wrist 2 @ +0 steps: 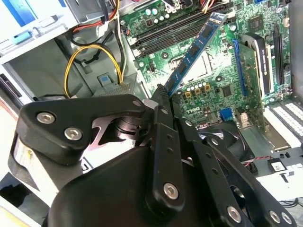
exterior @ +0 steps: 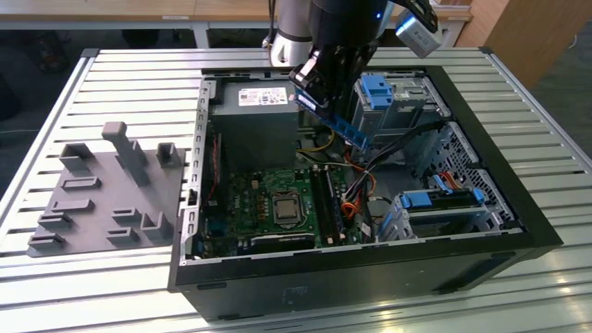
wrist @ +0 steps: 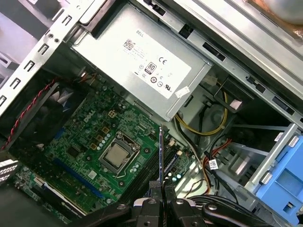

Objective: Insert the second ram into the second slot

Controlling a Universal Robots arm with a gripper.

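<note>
I work over a desk (exterior: 111,76) of pale ribbed metal slats, which catch bright glare along the near edge. Behind it stands a wooden-topped table (exterior: 111,8) on a white frame. A wooden panel (exterior: 541,35) rises at the exterior view's right, above grey floor (exterior: 575,97).

We saw the gripper (wrist 2: 162,92) matt black, the second ram (wrist 2: 192,54) a smooth blue board, the power supply (wrist: 137,56) dull grey sheet metal, the table (exterior: 120,66) ribbed metal with a sheen.
</note>
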